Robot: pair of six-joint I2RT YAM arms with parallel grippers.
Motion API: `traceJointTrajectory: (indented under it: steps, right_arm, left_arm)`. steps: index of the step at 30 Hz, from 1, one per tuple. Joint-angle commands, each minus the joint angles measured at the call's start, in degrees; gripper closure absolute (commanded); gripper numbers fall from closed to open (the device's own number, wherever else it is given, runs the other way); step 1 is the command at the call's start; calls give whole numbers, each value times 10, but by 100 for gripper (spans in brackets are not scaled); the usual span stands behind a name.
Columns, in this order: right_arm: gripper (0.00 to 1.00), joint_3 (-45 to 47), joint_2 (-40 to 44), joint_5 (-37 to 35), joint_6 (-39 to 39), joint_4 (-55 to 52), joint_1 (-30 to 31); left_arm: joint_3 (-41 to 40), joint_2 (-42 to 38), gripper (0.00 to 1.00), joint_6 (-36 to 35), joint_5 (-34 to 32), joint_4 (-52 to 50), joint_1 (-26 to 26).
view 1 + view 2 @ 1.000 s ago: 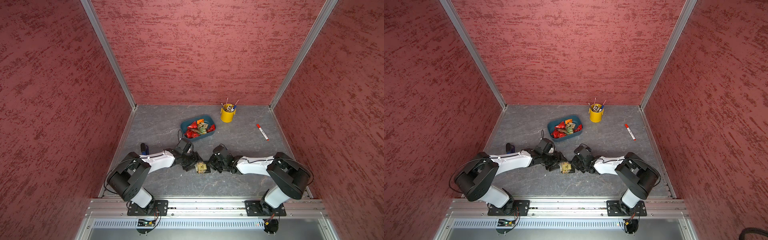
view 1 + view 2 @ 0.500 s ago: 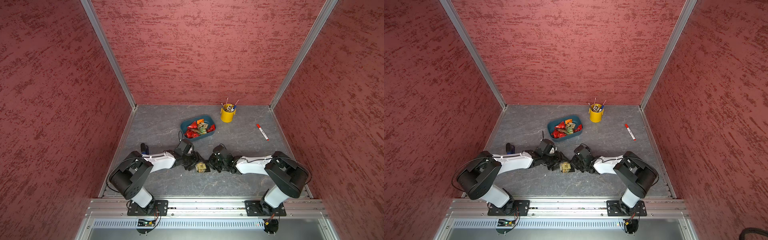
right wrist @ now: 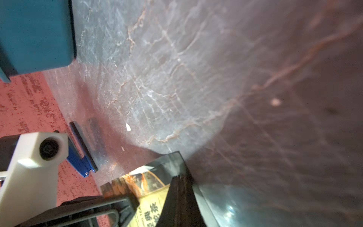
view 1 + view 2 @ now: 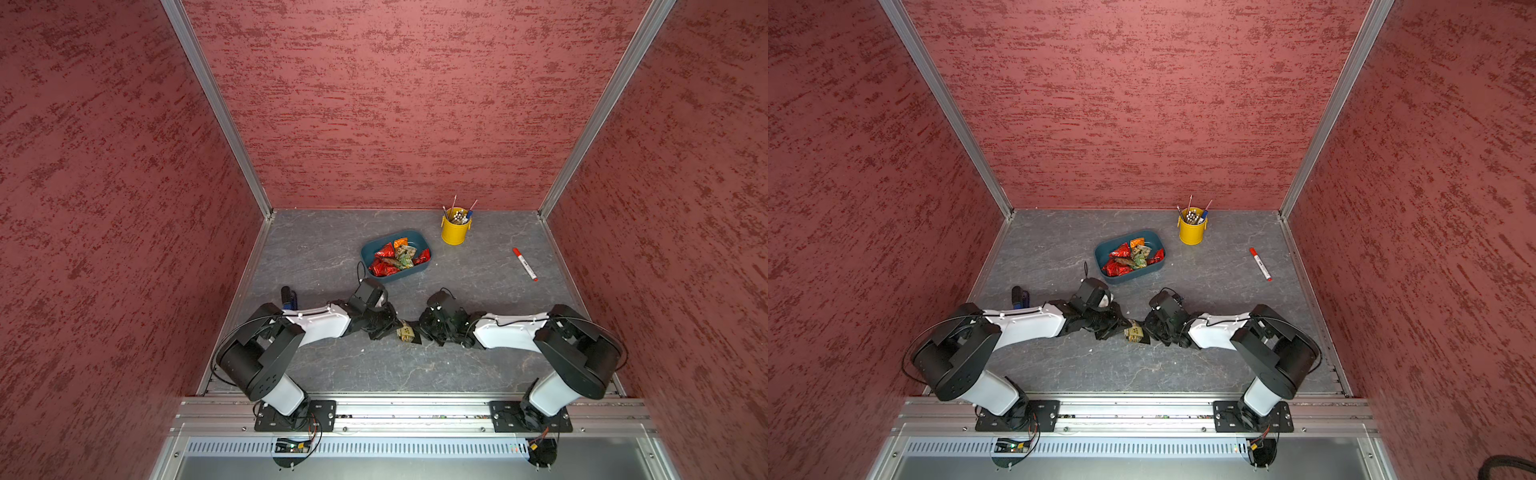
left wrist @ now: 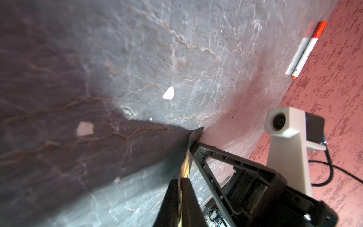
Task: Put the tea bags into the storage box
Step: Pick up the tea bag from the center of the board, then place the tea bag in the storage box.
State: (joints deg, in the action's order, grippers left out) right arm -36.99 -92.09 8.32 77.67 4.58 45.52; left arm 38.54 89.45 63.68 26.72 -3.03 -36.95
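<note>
**Both arms on one packet.** A black-and-clear tea pouch with a tan square label (image 4: 408,333) is shown near the front middle of the grey marble-patterned worktop (image 4: 316,257), between the two arms. It is gripped from both sides. The left end effector (image 4: 394,328) is closed narrowly on one edge, and the right end effector (image 4: 423,330) is closed narrowly on the opposite edge. In the left wrist view the pouch is seen edge-on between the pressed fingers (image 5: 189,198). Whether the pouch touches the worktop cannot be told.

The shallow dark teal-blue plastic storage box with rounded corners (image 4: 365,254) is located further back, apart from the pouch. Shiny red foil sachets (image 4: 380,266), an orange foil sachet (image 4: 400,242) and a green-labelled pouch (image 4: 405,257) are piled inside it.

A yellow pencil cup (image 4: 455,232) is placed near the box's far right corner. A red-capped white marker (image 4: 524,264) lies well to the right, and a dark blue and black stick-like object (image 4: 288,296) lies beside the left arm.
</note>
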Motion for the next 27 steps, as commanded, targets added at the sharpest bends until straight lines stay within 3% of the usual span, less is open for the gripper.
traceJointTrajectory:
  steps: [1,9,15,21,27]
  right_arm:
    - [100,-16,43,-36,-25,-74,-4]
    - [100,-66,186,-100,-87,-242,-38]
    - [100,-77,269,-127,-132,-343,-79]
    - [100,-62,298,-128,-142,-366,-92]
    - [100,-41,306,-124,-144,-365,-97]
  left_arm:
    - [29,-22,95,-20,-9,-37,-2]
    - [75,-55,100,-46,11,-105,14]
    - [187,-50,100,-73,43,-165,63]
    - [325,21,100,-117,90,-222,133]
    - [412,122,100,-116,125,-192,191]
